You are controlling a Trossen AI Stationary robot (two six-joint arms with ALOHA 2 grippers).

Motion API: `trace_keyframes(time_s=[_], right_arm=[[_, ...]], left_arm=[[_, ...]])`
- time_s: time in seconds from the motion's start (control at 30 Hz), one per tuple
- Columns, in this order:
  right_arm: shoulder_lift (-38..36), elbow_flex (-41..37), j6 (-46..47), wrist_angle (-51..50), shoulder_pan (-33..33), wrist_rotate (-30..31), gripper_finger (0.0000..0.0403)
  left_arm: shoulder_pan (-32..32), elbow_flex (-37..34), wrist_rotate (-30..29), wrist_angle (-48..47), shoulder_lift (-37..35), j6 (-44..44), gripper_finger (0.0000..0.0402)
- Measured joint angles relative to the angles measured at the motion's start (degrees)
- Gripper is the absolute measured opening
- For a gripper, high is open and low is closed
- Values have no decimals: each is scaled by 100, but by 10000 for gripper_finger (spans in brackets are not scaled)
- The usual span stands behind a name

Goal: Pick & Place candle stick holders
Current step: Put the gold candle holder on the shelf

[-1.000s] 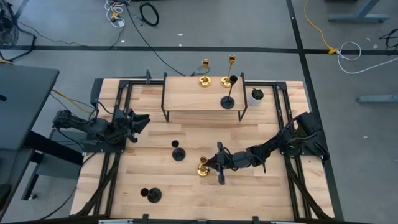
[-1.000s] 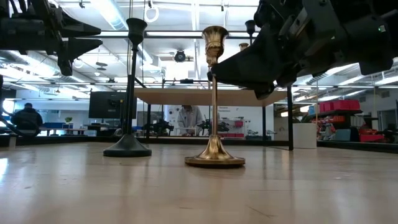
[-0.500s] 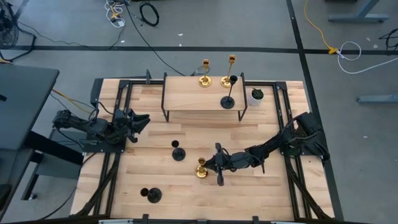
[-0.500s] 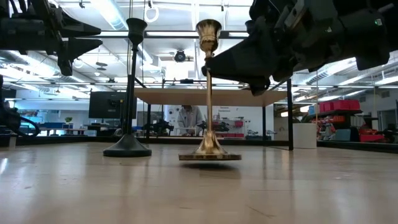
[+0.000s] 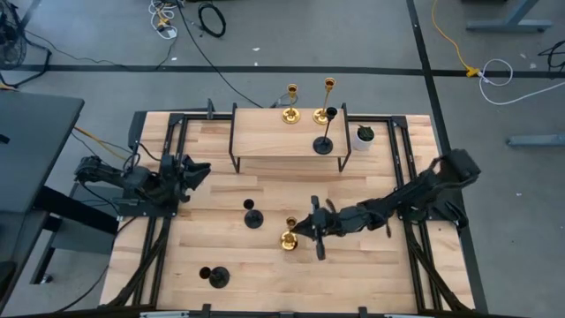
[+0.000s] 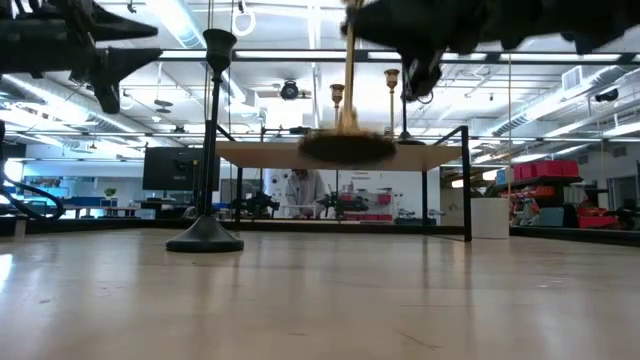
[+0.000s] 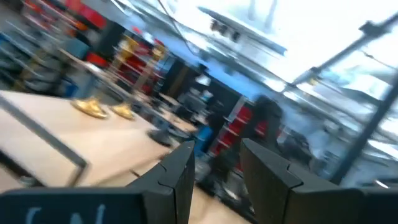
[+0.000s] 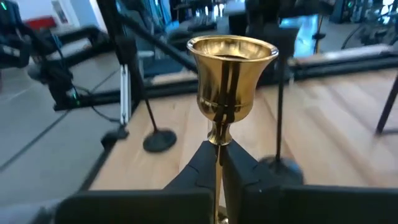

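Note:
My right gripper (image 5: pixel 303 229) is shut on a shiny gold candle stick holder (image 5: pixel 288 238) above the middle of the table; the low view shows its round base (image 6: pixel 345 148) in the air. Two black holders stand on their bases on the table (image 5: pixel 253 217) (image 5: pixel 214 277). Two gold holders (image 5: pixel 290 114) (image 5: pixel 323 114) and one black one (image 5: pixel 324 145) stand on the raised wooden shelf (image 5: pixel 274 141). My left gripper (image 5: pixel 199 167) is open and empty at the table's left. My right gripper pinches the gold holder's thin stem (image 8: pixel 219 147) between its two fingers (image 8: pixel 204 163), just below the top cup (image 8: pixel 231 73). The fingers come level from the table's right and lie across the stem. The holder hangs upright, lifted clear of the table.
A small white pot with a green plant (image 5: pixel 365 135) stands by the shelf's right end. The shelf's black legs (image 5: pixel 234 163) (image 5: pixel 342 163) stand behind the middle of the table. People and equipment show in the room beyond the far edge (image 6: pixel 300 195).
My right gripper has risen with the gold holder. The holder's base stood on the table a second ago, tipped off it half a second ago, and now hangs well above the table, upright.

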Motion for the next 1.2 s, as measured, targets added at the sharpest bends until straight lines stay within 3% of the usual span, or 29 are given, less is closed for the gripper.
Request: trace_keyframes(time_s=[0.13, 0.37, 0.57, 0.8, 1.0, 1.2], right_arm=[[-769, 0, -17, -566, -130, -93, 1], [-1788, 732, -265, -2191, -594, -421, 1], [-1736, 2167, -576, -3903, -1050, -941, 1], [-1694, 3227, -718, -4544, -1451, -1645, 1], [-1691, 3543, -863, -4773, -1512, -1654, 1], [-1685, 3544, -828, -4846, -1512, -1698, 1]], left_arm=[[0, 332, 592, -150, 132, 225, 131], [2, 1255, 527, -481, 1245, 651, 131], [2, 2464, 599, -857, 2835, 925, 131], [11, 3737, 824, -938, 4403, 1540, 131], [172, 4612, 918, -1010, 5395, 1718, 131], [464, 5501, 1502, -1010, 6434, 1737, 131]])
